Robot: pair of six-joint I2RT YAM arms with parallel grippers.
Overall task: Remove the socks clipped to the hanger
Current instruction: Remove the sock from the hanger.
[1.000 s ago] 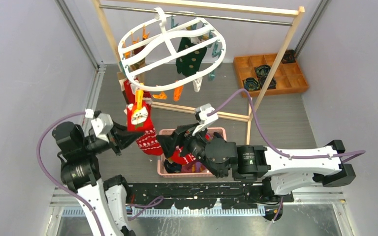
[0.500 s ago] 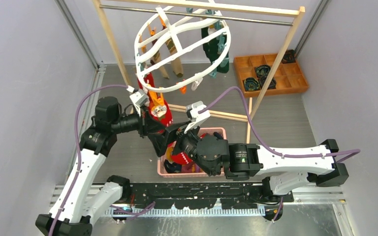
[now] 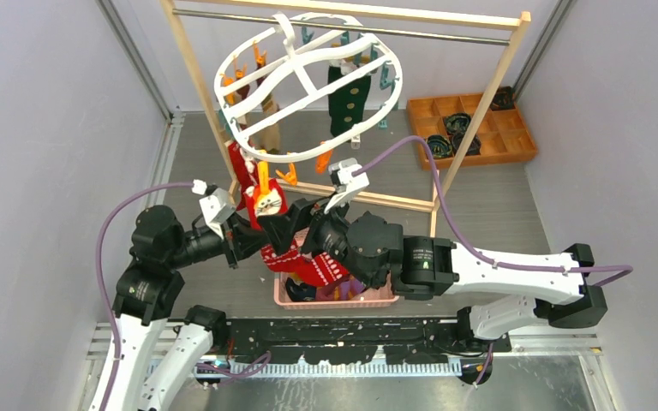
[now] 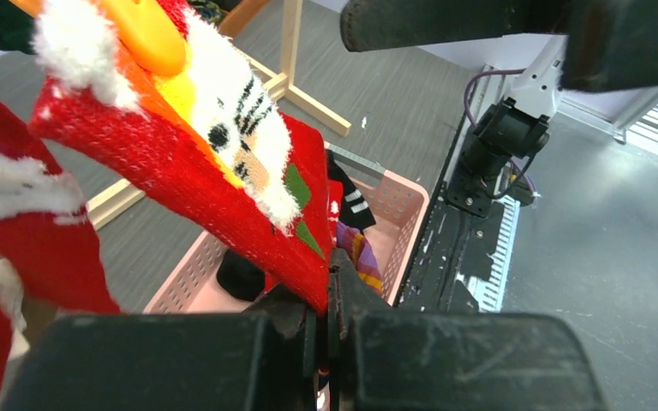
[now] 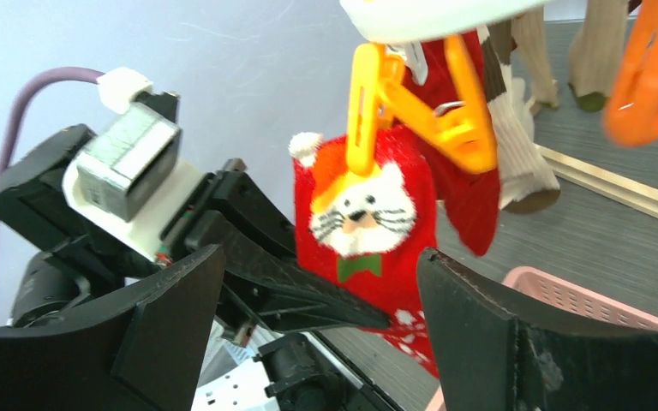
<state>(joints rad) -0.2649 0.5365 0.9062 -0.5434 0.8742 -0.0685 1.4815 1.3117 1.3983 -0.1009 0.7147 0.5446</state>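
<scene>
The white oval hanger hangs from the wooden rack's rail. A red sock with a cat face hangs from it by an orange clip; the same sock and clip fill the right wrist view. My left gripper is shut on this sock's lower part, the fabric pinched between its jaws. My right gripper stands open just right of the sock, its fingers either side of it. A dark green sock and a beige one also hang clipped.
A pink basket holding loose socks sits under both grippers, also seen as the basket in the left wrist view. The wooden rack frames the hanger. A compartmented wooden tray lies at the back right. Grey walls close both sides.
The hanger has swung and turned. My left arm swept right and up, then drew back down-left, still holding the red sock. My right gripper has risen toward the sock.
</scene>
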